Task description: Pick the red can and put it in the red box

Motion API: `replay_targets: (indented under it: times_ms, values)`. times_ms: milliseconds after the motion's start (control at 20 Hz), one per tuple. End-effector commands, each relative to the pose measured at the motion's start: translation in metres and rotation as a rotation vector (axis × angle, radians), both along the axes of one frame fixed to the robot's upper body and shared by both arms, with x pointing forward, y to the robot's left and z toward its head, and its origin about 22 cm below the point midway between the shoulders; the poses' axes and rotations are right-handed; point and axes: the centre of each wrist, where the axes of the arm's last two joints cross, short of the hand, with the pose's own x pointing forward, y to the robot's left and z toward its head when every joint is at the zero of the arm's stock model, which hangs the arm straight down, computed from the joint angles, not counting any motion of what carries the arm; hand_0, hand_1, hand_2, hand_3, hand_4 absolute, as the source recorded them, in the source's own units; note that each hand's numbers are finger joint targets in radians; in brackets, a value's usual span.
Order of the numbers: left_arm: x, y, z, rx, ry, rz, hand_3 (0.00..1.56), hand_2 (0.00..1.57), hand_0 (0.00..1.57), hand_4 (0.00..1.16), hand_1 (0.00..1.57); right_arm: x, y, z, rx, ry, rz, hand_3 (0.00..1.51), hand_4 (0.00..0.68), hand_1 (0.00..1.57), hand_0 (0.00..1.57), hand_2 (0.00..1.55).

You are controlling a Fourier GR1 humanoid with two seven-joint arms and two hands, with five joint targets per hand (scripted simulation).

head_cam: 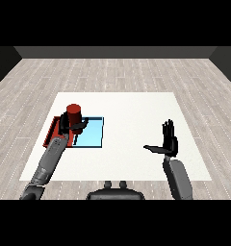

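1. The white table [136,110] is a flat, smooth rectangle on a floor of pale wood-grain planks [117,72]; dark walls close the room at 12 o'clock.
2. The red tray [52,132] and the light blue tray [92,137] lie side by side near the table's 9 o'clock edge, the red one outermost. Both are shallow and flat-bottomed with low rims.
3. The red can [74,113] is an upright cylinder with a brighter flat top. It stands over the seam where the two trays meet; whether it is lifted or resting cannot be told.
4. The left hand [69,126], black on a grey forearm, sits just at the can's 9 o'clock side with fingers and thumb curled round its lower body.
5. The right hand [168,140] is well apart at 3 o'clock, raised over bare tabletop, fingers straight and close together pointing to 12 o'clock, thumb stretched toward 9 o'clock, holding nothing.
6. Open room: the whole middle of the table between the blue tray and the right hand, and the far strip toward 12 o'clock. The red tray lies close to the table's left edge.
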Motion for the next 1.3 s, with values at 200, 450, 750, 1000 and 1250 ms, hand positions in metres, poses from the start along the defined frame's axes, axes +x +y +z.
replay_targets:
  times_ms: [200,450,750,1000,1250]
  values:
    - [0.027,0.086,-0.030,0.072,0.196,0.236,1.46,1.56,1.57,1.10,1.57,0.003,-0.018,-0.015,-0.041,0.048,0.022,0.00,0.000,0.00,0.00,0.00]
    - [0.019,0.118,-0.071,0.055,0.303,0.304,1.49,1.57,1.57,1.07,1.57,-0.005,-0.010,-0.026,-0.024,-0.045,0.002,0.00,0.000,0.00,0.00,0.00]
    - [0.012,0.133,-0.096,0.156,0.520,0.465,1.21,1.06,1.01,0.94,1.01,-0.002,0.007,-0.011,-0.049,-0.079,0.009,0.00,0.000,0.00,0.00,0.00]
    - [0.010,0.122,-0.112,0.165,0.608,0.510,0.00,0.80,0.85,0.71,0.85,-0.001,0.003,0.004,-0.075,-0.129,0.006,0.00,0.000,0.00,0.00,0.00]
    - [0.000,0.130,-0.120,0.115,0.664,0.412,0.00,0.70,0.71,0.51,0.71,0.012,-0.004,0.006,-0.048,-0.120,0.022,0.00,0.000,0.00,0.00,0.00]
